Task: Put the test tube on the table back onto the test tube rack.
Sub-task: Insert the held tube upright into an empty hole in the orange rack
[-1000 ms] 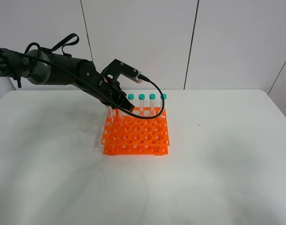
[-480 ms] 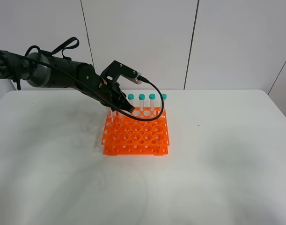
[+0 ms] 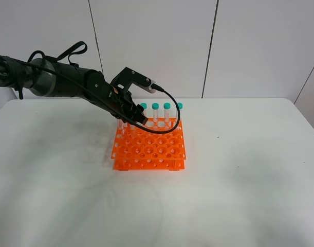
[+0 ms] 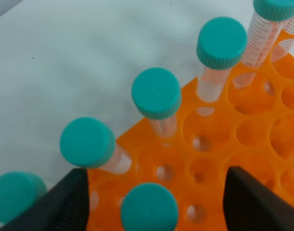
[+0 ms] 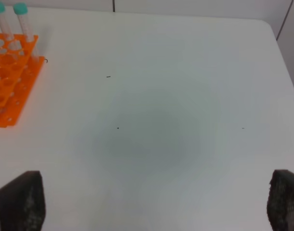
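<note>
Left gripper [image 4: 154, 192] hangs over the far-left corner of the test tube rack [image 3: 149, 145], its two dark fingers [image 4: 65, 202] spread apart on either side of the test tube [image 4: 149, 208], whose teal cap sits between them without either finger touching it; the tube stands upright in a hole of the rack, in the second row from the far edge. Just beyond it, more teal-capped tubes [image 4: 156, 94] stand upright in a line along the rack's far row, clear bodies dropping into the orange holes; the high view shows four caps [image 3: 161, 106] past the gripper, and others are hidden behind it. Most other holes of the grid show nothing in them. The rack rests on the white table [image 3: 239, 175], a little left of the middle. The left arm [image 3: 59, 82] reaches in from the far left with a black cable looping off its wrist. Right gripper [image 5: 147, 207] is well off to the right over bare tabletop, its finger tips wide apart with nothing between them.
</note>
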`<state>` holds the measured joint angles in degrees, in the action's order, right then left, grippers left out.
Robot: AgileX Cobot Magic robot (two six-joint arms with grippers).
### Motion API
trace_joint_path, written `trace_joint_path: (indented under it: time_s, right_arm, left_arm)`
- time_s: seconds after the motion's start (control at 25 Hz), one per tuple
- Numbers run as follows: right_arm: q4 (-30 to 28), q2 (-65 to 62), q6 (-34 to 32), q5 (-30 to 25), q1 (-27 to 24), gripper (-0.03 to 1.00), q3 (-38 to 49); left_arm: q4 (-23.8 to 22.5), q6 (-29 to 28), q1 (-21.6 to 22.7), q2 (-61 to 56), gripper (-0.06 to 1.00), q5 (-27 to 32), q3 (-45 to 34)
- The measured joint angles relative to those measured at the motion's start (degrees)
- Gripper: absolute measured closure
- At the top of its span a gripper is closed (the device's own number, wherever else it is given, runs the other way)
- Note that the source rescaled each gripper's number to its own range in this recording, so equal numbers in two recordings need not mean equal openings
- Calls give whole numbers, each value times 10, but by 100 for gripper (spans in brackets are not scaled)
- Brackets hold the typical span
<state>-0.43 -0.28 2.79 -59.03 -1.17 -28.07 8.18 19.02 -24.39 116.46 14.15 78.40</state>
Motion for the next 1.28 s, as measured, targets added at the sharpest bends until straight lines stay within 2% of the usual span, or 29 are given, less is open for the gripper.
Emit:
trace_joint_path:
  time_s: [0.12,0.36,0.76,0.84,0.96,1.16,1.28]
  right_arm:
    - [0,0,0,0,0,-3,0]
    - [0,0,0,0,0,-3,0]
    - [1,0,0,0,0,-3,0]
    - [1,0,0,0,0,-3,0]
    - [1,0,0,0,0,-3,0]
    - [1,0,0,0,0,-3,0]
    - [1,0,0,0,0,-3,0]
  left_arm:
    - [0,0,0,0,39,0,0]
    - [0,0,0,-18,29,6,0]
    - [-6,0,4,-77,27,70,26]
    - [-6,-2,11,-89,27,99,48]
    - [-7,-19,31,-90,25,175,90]
    - [-8,-75,89,-89,5,262,116]
    - [-8,-123,131,-89,1,305,116]
